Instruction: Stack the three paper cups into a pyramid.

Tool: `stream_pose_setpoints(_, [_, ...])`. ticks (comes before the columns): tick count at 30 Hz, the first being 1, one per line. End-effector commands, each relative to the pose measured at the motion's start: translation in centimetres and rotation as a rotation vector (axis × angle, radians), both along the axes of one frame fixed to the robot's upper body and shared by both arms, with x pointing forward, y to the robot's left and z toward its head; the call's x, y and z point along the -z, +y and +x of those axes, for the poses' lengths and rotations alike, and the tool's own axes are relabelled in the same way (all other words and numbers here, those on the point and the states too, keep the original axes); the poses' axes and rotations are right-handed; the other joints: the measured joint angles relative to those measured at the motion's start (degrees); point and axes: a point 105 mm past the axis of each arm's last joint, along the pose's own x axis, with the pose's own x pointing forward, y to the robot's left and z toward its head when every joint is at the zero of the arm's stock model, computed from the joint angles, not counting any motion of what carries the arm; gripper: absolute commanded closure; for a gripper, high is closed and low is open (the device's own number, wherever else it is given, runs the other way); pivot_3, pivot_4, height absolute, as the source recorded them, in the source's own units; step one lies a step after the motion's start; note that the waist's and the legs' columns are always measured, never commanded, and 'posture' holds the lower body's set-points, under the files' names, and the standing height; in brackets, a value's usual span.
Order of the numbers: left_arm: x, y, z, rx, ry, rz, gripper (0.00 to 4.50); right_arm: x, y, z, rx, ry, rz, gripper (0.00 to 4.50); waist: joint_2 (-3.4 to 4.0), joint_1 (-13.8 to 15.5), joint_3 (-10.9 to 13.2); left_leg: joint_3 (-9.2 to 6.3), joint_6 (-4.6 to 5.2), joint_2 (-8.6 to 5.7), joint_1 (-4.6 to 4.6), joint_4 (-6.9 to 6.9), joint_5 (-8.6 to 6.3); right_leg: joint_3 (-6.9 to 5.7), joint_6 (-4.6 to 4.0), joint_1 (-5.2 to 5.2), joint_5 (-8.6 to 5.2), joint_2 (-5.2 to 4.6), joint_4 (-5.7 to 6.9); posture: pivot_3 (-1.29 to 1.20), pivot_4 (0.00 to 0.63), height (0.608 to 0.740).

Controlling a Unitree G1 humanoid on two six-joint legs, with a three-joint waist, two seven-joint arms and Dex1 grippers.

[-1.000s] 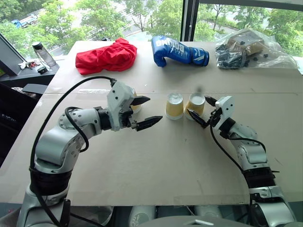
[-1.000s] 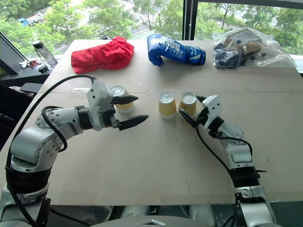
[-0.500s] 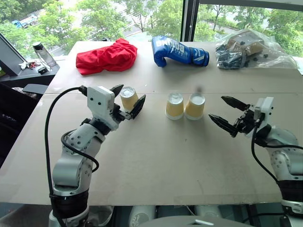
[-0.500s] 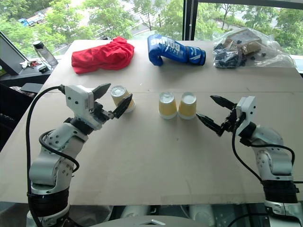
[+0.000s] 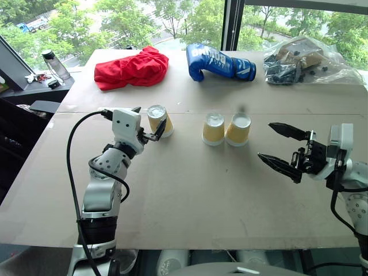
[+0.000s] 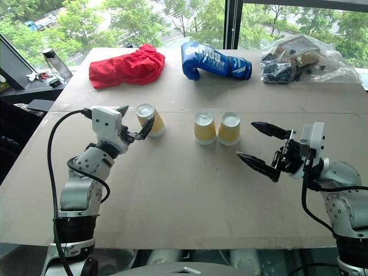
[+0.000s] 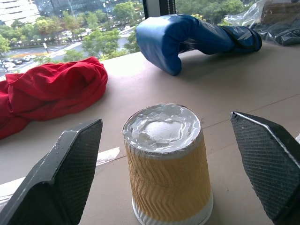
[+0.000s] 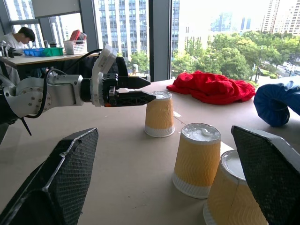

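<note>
Straddling one cup (image 5: 158,119), the left gripper (image 5: 146,122) gapes wide, untouching; right gripper (image 5: 284,151) hangs open beside two touching cups (image 5: 226,129).

two cups (image 5: 225,129) touching, third cup (image 5: 158,120) left

Both arms up, both sets of jaws wide apart.
Left gripper (image 5: 147,122) points forward off a bent arm, fingers (image 7: 70,173) spread and gripping nothing. Right gripper (image 5: 283,150) aims inward toward the robot's left, near level, fingers spread, nothing between them.
</note>
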Motion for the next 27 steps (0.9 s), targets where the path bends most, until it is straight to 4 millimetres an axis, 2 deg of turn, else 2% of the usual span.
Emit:
stream_pose_setpoints(1, [-0.6,0.3,0.6,0.018,-0.035,0.018,0.0,-1.1,0.0,-0.4,0.013,-0.057,0.005,0.01,0.0,0.0,0.0,0.0,0.0,-0.02,0.0,0.0,0.0,0.0,0.0,0.0,0.0,0.0,0.0,0.0,0.15,0.74])
stream_pose_setpoints(14, [-0.4,-0.7,2.1,0.103,-0.051,-0.013,0.0,-0.9,-0.4,-0.6,0.067,-0.057,0.002,0.01,-0.03,-0.1,0.0,-0.02,-0.01,-0.03,-0.02,0.0,0.0,-0.01,0.01,0.0,0.0,-0.01,-0.02,0.0,0.15,0.74])
stream_pose_setpoints(17, [-0.6,-0.6,2.2,0.101,-0.062,-0.021,0.81,-0.8,-0.6,-0.6,0.069,-0.054,0.004,0.0,-0.03,-0.2,0.0,-0.02,-0.01,-0.02,-0.02,0.0,0.0,-0.01,0.01,0.0,0.0,-0.01,-0.01,0.0,0.15,0.74])
stream_pose_setpoints(20, [-0.4,-0.6,2.2,0.099,-0.059,-0.017,2.17,-0.8,-0.7,-0.5,0.073,-0.058,0.009,0.0,-0.03,-0.1,0.0,-0.02,-0.01,-0.02,-0.02,0.0,0.0,-0.02,0.01,0.0,0.0,-0.01,0.0,0.0,0.15,0.74])
stream_pose_setpoints(23, [-0.5,-0.6,2.3,0.094,-0.061,-0.008,2.28,-0.6,-1.0,-0.6,0.075,-0.057,0.01,0.0,-0.03,-0.1,0.0,-0.02,-0.01,-0.02,-0.02,0.01,0.0,-0.02,0.01,0.0,0.0,-0.01,-0.01,0.0,0.15,0.74])
stream_pose_setpoints(27, [-2.1,-1.1,2.5,0.108,-0.099,-0.005,2.28,-0.4,-1.4,-0.6,0.084,-0.053,0.007,0.0,-0.04,-0.1,0.0,-0.03,-0.01,-0.02,-0.02,0.01,0.01,-0.03,0.01,0.0,0.0,-0.01,0.0,0.0,0.15,0.74])
